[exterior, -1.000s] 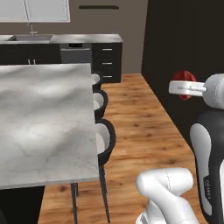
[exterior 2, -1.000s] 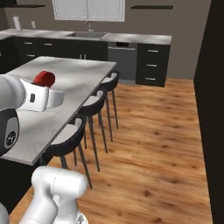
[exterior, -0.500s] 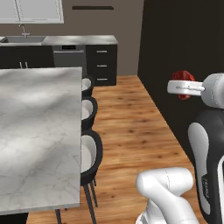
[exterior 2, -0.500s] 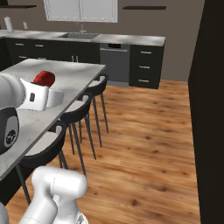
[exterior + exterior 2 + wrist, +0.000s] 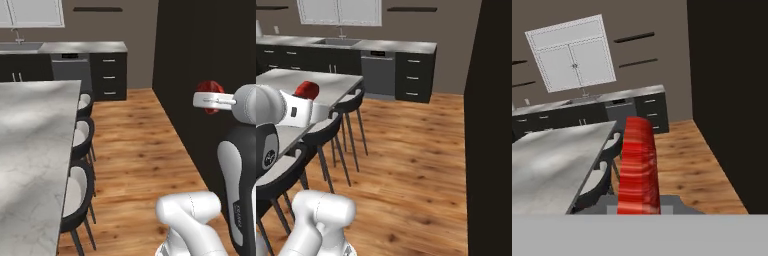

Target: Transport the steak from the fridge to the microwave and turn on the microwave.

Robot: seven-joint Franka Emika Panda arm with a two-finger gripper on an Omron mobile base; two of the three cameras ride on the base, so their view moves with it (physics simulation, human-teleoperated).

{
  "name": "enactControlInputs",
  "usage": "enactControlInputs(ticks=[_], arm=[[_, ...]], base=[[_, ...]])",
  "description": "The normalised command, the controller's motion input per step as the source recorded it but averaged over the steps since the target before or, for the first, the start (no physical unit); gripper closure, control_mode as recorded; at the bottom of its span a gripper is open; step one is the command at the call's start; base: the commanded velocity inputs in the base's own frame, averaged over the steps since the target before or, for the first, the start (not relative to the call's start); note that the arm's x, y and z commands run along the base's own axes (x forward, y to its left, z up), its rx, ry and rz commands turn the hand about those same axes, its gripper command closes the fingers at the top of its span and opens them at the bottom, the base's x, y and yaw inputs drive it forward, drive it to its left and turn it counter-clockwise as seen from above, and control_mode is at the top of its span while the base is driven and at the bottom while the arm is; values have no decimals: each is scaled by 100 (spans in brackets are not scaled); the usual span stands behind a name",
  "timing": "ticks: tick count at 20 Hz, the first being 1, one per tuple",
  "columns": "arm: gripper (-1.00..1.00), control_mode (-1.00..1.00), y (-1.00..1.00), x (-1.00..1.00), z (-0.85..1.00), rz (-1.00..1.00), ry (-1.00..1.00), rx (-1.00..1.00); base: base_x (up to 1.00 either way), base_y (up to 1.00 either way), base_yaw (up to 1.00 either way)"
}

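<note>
One steak point(image 5: 638, 167) sits clamped in my gripper point(image 5: 210, 98), carried up in the air, well above the wooden floor point(image 5: 137, 150). Its long axis runs straight out from my fingers, seen edge-on in the hand view. To my left stretches the marble island point(image 5: 30, 145) with black stools point(image 5: 80, 185) tucked alongside; a dark tall wall point(image 5: 200, 45) stands close on my right. Beyond lie dark cabinets point(image 5: 415, 77) and a sink point(image 5: 336, 42).

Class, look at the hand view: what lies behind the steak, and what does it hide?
Behind the steak, held upright by the shut gripper: the grey island, stools and wood floor. It covers part of the stools and floor, so that strip cannot be seen.
</note>
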Motion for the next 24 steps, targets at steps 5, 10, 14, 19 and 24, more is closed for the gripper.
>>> enactControlInputs(ticks=[5, 10, 14, 19, 24], arm=[[100, 100, 0, 0, 0, 0, 0, 0], [100, 100, 0, 0, 0, 0, 0, 0], [100, 100, 0, 0, 0, 0, 0, 0], [100, 100, 0, 0, 0, 0, 0, 0], [100, 100, 0, 0, 0, 0, 0, 0]], base=[[61, -41, 0], [67, -38, 0], [70, -36, 0], [75, -31, 0], [78, -28, 1]])
